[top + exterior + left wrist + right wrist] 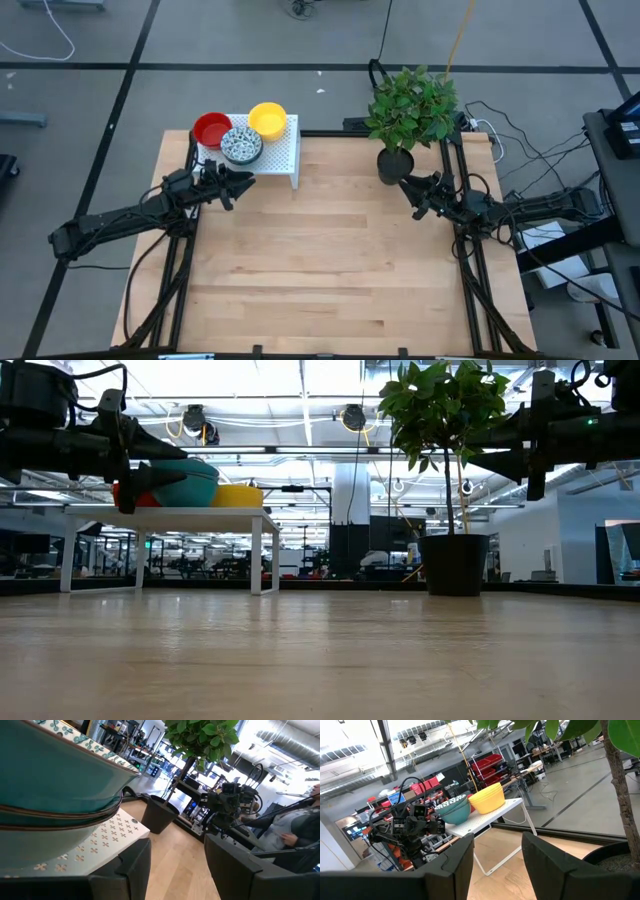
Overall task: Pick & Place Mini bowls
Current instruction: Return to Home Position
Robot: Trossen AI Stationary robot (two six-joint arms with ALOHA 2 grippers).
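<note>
The mini bowls (487,798) are gathered in three stacks on a white perforated shelf (286,158), which is set at the 11 o'clock corner of the wooden counter (330,270). The red stack (212,129) is placed at the shelf's 9 o'clock end. The yellow stack (267,119) is placed toward 1 o'clock. The speckled stack (241,146) is set between them, nearer the shelf's 6 o'clock edge and close against both.

The left pincer (243,183) is held at 6 o'clock of the speckled stack, just off the shelf's edge and raised above the counter. Its fingers (132,865) are partly open and nothing is held between them. In the left wrist view the teal underside of the speckled stack is seen close beyond them.

The right pincer (406,186) is held near the counter's 1 o'clock corner, just beside the black plant pot (394,166), at about the pot's 5 o'clock. It is likewise raised off the counter, partly open and empty. It is pointed toward 9 o'clock, so the shelf and the bowls are seen across the counter in the right wrist view.
</note>
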